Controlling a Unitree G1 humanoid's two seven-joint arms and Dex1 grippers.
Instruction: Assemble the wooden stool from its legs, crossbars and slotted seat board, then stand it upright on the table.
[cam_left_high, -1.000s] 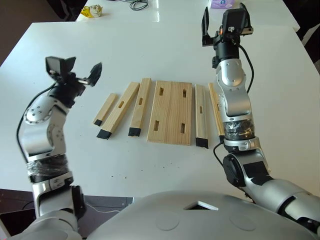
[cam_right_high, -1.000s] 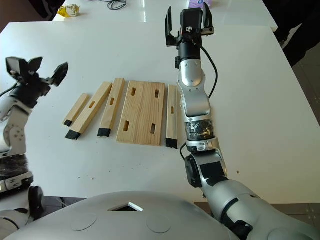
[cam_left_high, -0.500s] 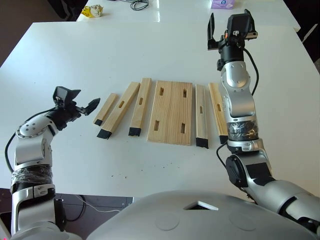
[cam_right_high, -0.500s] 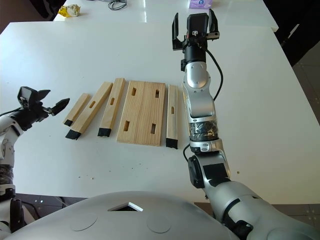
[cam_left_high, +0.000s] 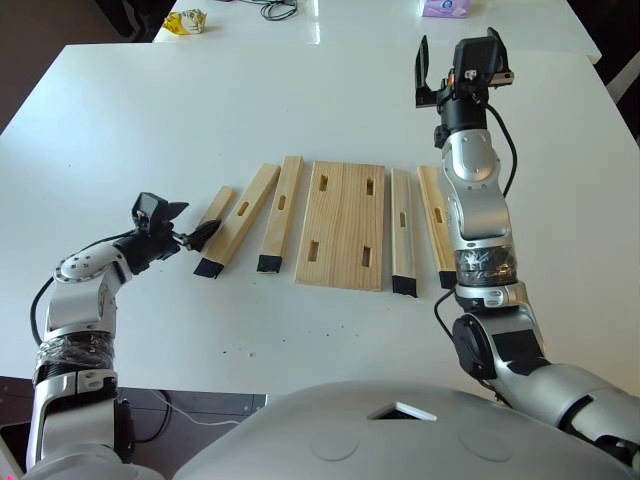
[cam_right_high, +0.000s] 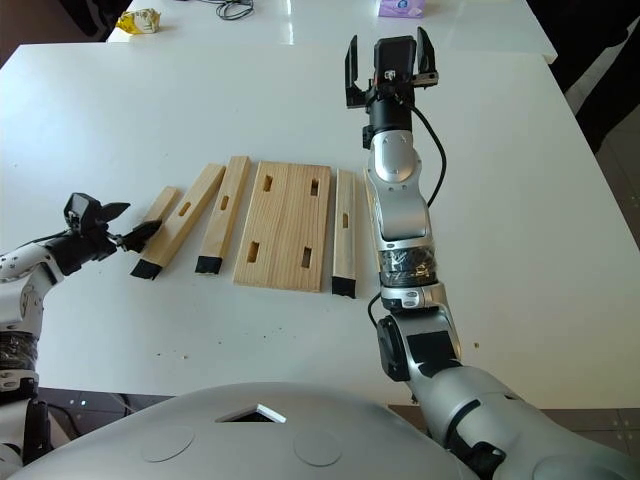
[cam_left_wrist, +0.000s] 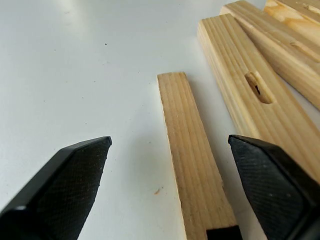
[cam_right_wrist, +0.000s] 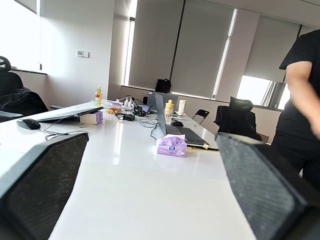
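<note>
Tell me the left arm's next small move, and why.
Probably close the left claw on the short crossbar. The claw is open and low over the table, its fingers flanking that bar's black-tipped end without touching it, so the grasp looks lined up.

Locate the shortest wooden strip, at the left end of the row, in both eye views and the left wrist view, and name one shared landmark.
Left eye view: the short strip lies left of centre, first in the row, by the left hand.
Right eye view: the short strip sits nearer the left edge.
Left wrist view: the short strip runs between the hand's two open fingers.
Shared landmark: the slotted leg lying next to it.
</note>
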